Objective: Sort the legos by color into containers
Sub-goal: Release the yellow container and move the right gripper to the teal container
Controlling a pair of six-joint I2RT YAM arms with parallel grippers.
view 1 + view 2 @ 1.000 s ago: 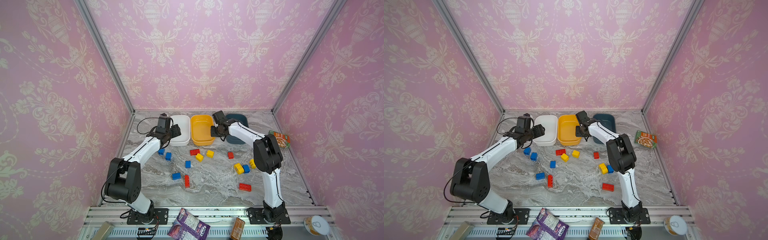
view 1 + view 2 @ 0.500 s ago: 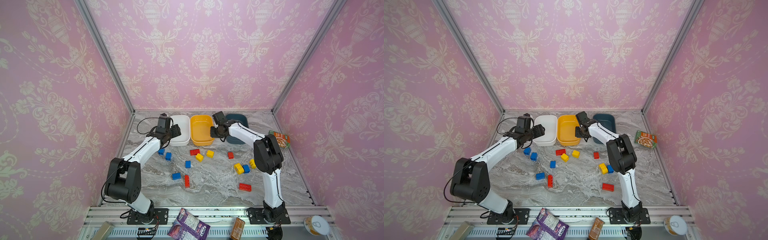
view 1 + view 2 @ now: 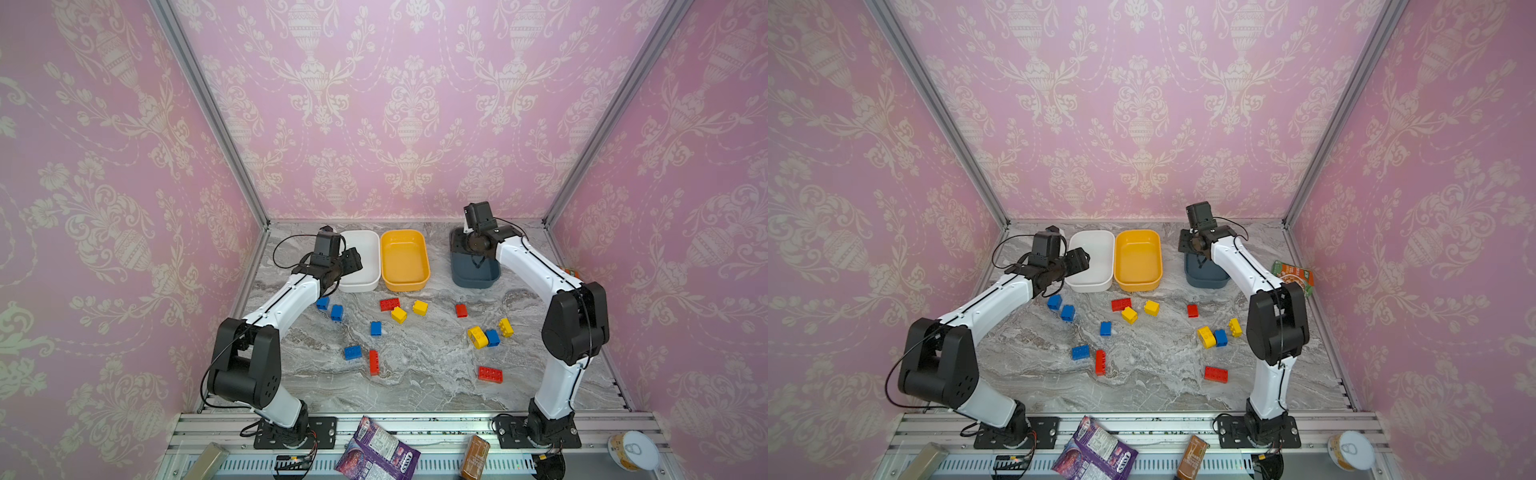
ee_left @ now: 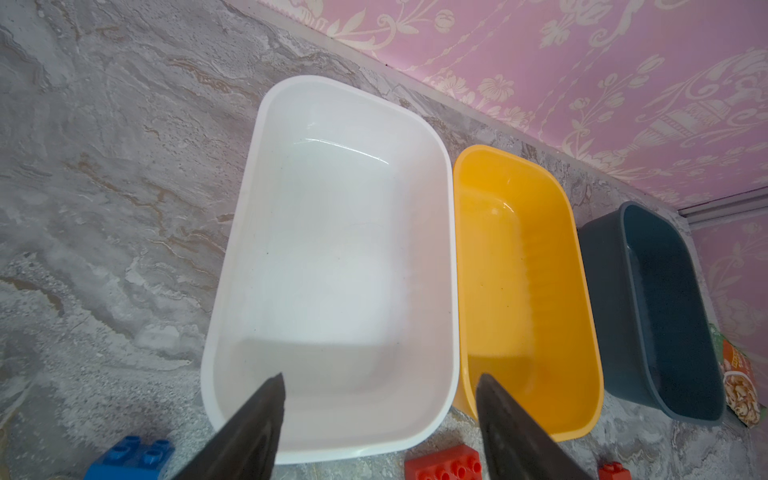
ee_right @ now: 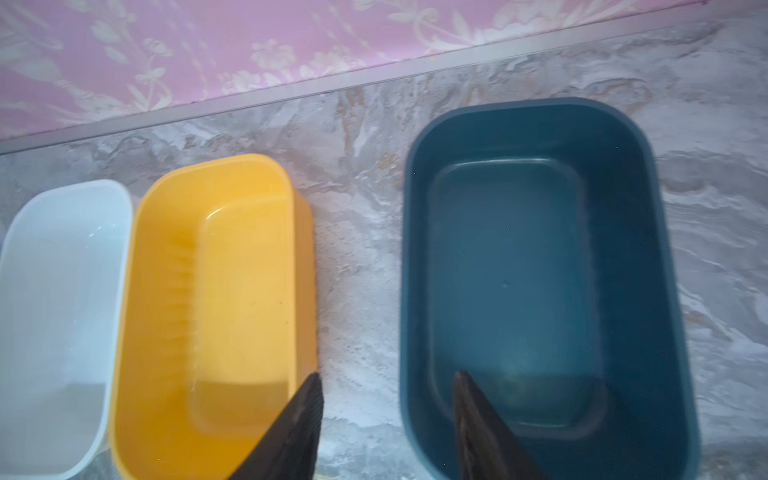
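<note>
My left pincer (image 4: 380, 378) is wide open over the white tub (image 4: 291, 124) and holds nothing. My right pincer (image 5: 386, 374) is open and empty too, over the gap between the yellow tub (image 5: 166, 270) and the dark blue tub (image 5: 415, 270). The lego bricks (image 3: 375, 328) lie loose on the marble table (image 3: 415, 386), none in a tub. I think they are light, hard and smooth. I should pinch the flat sides, not the bumps.
</note>
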